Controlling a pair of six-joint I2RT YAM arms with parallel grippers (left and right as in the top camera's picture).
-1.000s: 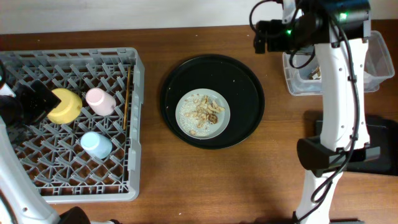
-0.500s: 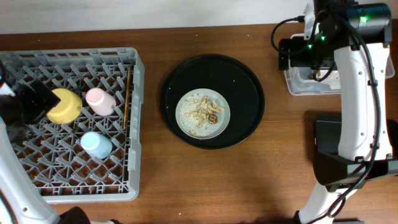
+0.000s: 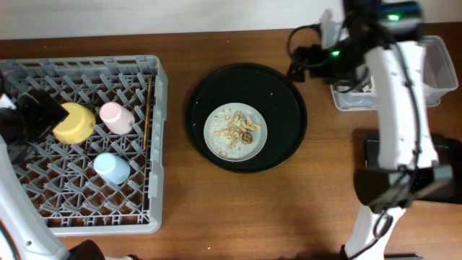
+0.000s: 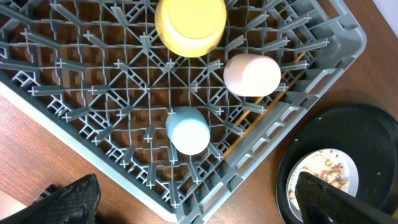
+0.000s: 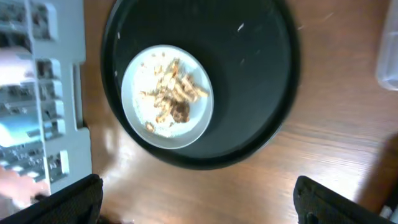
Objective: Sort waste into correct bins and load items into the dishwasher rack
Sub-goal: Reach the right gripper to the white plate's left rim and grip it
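The grey dishwasher rack [image 3: 79,209] at the left holds the yellow bowl [image 3: 74,123], pink cup [image 3: 115,117], light-blue cup [image 3: 112,168] and chopsticks [image 3: 149,112]. The speckled plate [image 3: 216,144] carries food scraps [image 3: 238,130] and sits on the round black tray. My right gripper [image 3: 298,63] hangs open and empty above the tray's far right rim; in its wrist view [image 5: 205,202] the plate [image 5: 140,115] lies ahead. My left gripper [image 3: 35,119] is open and empty above the rack [image 4: 124,149], beside the bowl [image 4: 189,25].
The round black tray [image 3: 289,101] fills the table's middle. The clear tub [image 3: 437,68] stands at the far right, partly hidden by my right arm. The flat black container [image 3: 449,166] lies in front of it, near the arm's base.
My right arm has swung left, from over the clear tub to the tray's far right rim. The left arm and the things in the rack have not moved.
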